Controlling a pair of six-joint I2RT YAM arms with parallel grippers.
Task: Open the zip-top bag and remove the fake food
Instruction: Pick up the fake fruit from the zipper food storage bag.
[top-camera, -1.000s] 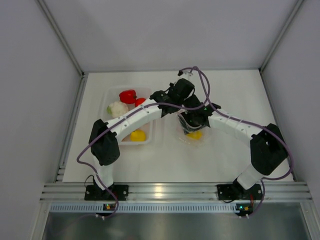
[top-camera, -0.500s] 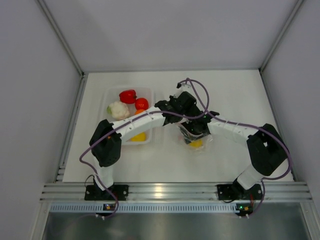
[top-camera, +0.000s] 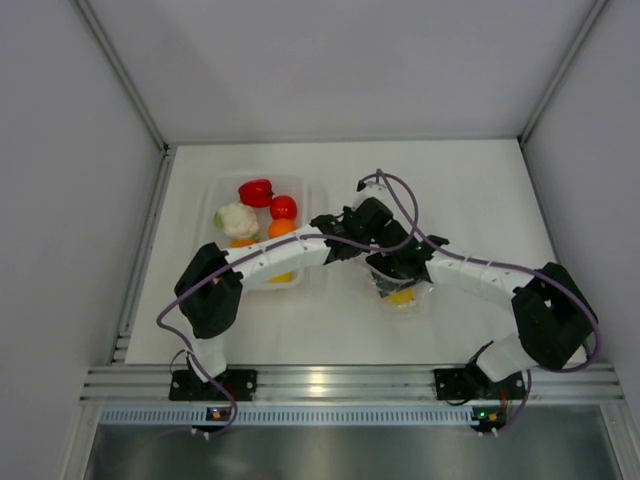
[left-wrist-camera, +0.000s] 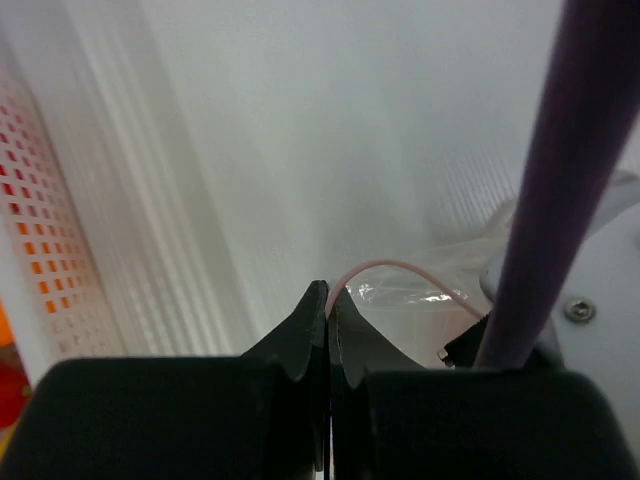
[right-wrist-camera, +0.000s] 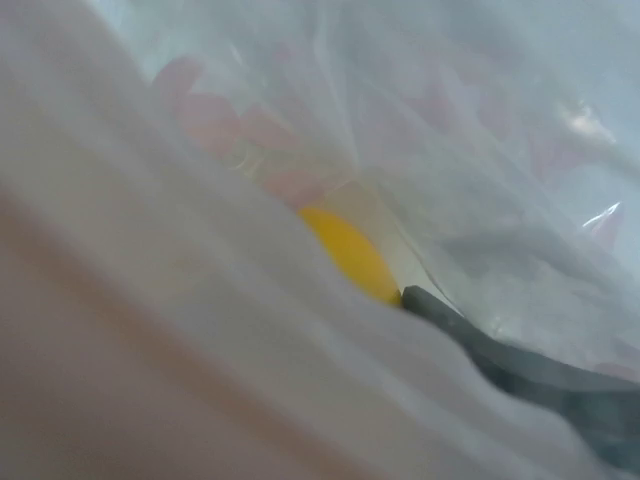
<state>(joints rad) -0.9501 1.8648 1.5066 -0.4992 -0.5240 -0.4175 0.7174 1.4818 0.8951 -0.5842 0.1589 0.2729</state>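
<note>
1. Far left on the white bench (top-camera: 470, 190) sits a clear, rigid rectangular tray (top-camera: 295, 183). It holds a glossy red pepper (top-camera: 256, 192), a knobbly white cauliflower (top-camera: 237, 220), a round red tomato (top-camera: 283, 207) and an orange (top-camera: 281, 228).
2. My left claw (left-wrist-camera: 328, 300) reaches past the tray's right side, its black, pointed tips pressed together. They pinch the mouth of the zip-top bag (left-wrist-camera: 415, 292), and the thin pink zip strip (left-wrist-camera: 390, 263) arcs away from the tips.
3. The bag is crinkly, see-through film, lying on the bench just right of the tray, between my two wrists.
4. My right claw (top-camera: 399, 282) is pushed inside the bag. One dark finger (right-wrist-camera: 520, 375) meets the edge of a smooth yellow lemon (right-wrist-camera: 350, 250). Cloudy film hides the other finger, so I cannot tell how wide this claw stands.
</note>
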